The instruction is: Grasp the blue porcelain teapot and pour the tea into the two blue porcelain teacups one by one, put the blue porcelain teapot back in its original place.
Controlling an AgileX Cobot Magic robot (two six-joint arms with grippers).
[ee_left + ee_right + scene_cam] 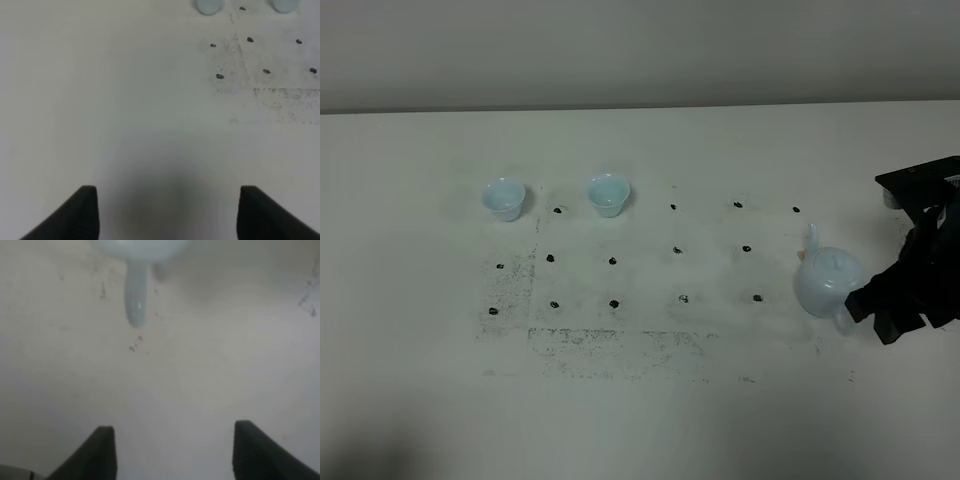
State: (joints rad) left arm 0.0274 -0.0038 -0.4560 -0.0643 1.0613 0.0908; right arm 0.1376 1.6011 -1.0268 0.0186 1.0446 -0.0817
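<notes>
The right gripper [172, 445], jaws wide and empty, should straddle the loop handle [136, 297] of the blue porcelain teapot [828, 282] squarely before closing.

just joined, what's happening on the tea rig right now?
The right gripper sits open beside the blue porcelain teapot, lined up with its loop handle but not gripping it. The teapot stands upright at the right of the table. The two blue teacups stand well to its left, with no tea visible in them. The left gripper is open and holds nothing.
</notes>
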